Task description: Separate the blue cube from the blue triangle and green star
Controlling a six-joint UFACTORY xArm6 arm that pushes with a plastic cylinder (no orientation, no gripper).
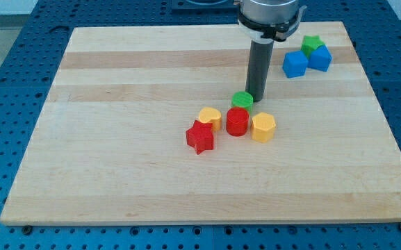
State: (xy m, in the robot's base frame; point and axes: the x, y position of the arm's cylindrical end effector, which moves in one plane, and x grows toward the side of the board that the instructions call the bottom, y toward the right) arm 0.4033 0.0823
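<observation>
The blue cube [295,64] sits near the view's top right, touching the blue triangle [320,58] on its right. The green star [312,44] sits just behind them, touching both. My tip [258,99] stands near the board's middle, well to the left of and below this group. It is right beside the green cylinder [242,100], on that block's right.
A cluster lies below my tip: a red cylinder [237,121], a yellow hexagon [263,128], a yellow heart [210,117] and a red star [200,137]. The wooden board [117,173] lies on a blue perforated table.
</observation>
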